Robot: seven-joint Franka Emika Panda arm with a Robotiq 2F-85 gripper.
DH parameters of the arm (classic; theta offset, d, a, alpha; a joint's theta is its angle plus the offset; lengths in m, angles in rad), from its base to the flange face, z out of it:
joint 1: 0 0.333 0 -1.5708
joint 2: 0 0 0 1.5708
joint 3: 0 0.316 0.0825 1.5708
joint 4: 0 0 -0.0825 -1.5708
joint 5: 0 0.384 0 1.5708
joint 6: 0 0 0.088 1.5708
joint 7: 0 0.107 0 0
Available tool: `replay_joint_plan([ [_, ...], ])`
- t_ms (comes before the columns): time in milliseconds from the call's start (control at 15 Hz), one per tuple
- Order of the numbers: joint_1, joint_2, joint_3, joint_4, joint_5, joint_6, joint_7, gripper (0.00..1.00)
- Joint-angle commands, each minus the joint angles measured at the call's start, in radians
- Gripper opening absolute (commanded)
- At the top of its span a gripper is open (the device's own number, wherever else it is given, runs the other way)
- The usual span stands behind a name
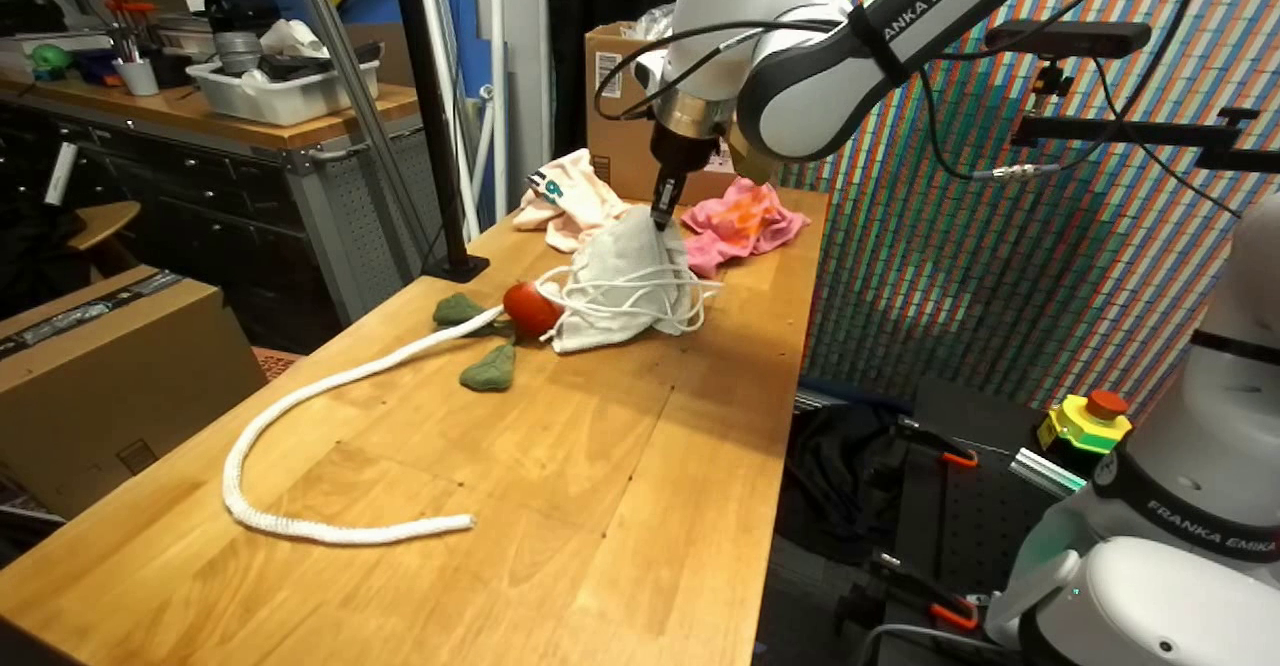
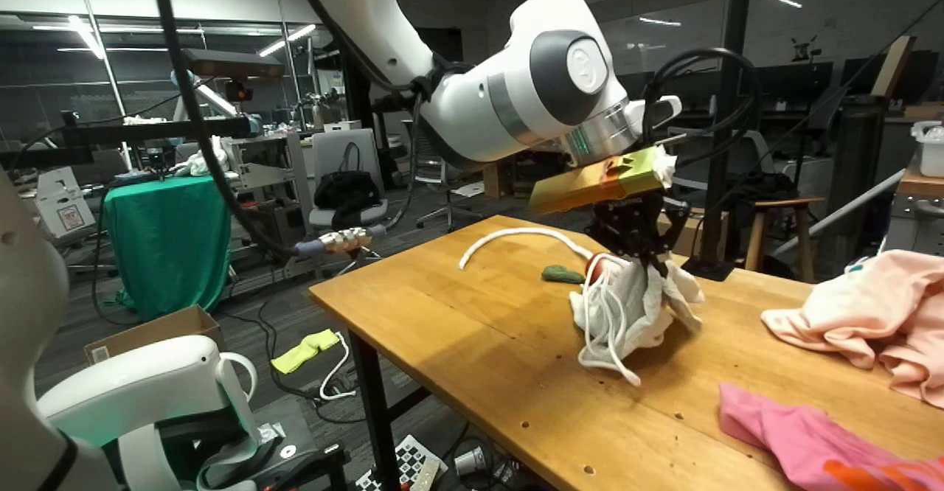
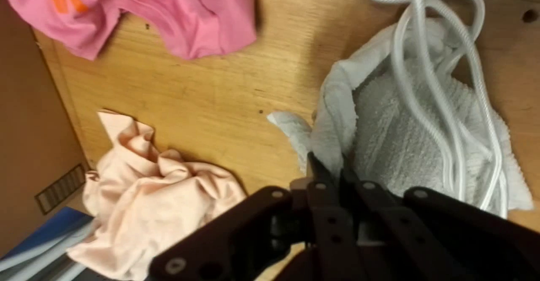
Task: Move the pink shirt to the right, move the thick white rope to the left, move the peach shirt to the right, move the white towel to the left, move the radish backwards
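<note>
My gripper (image 1: 662, 216) is shut on a fold of the white towel (image 1: 622, 251), pulling it up into a peak, as the wrist view (image 3: 329, 167) shows. The towel's lower part seems to rest on the table. The red radish (image 1: 530, 308) with green leaves touches or nearly touches the towel's side; it is mostly hidden in an exterior view (image 2: 594, 263). The thick white rope (image 1: 240, 456) curves over the table from beside the radish. The peach shirt (image 1: 575, 201) and pink shirt (image 1: 748, 221) lie crumpled apart from the towel; both show in the wrist view.
Thin white cord (image 3: 426, 74) lies in loops over the towel. A cardboard box (image 1: 610, 96) stands at the table's end behind the shirts. A black post (image 1: 440, 146) stands at the edge of the wooden table (image 1: 560, 506). A yellow-wrapped block (image 2: 605, 181) is on the wrist.
</note>
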Motion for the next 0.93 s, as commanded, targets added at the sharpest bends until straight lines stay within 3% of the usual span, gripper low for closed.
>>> replay_joint_plan([
  [0, -0.027, -0.079, -0.01, -0.023, -0.113, 0.03, 0.155, 0.07],
  [400, -0.061, -0.159, 0.02, 0.018, -0.22, 0.024, 0.404, 0.06],
  [667, -0.043, -0.205, 0.04, 0.053, -0.265, 0.008, 0.5, 0.06],
  [867, -0.022, -0.226, 0.076, 0.074, -0.265, -0.017, 0.497, 0.06],
])
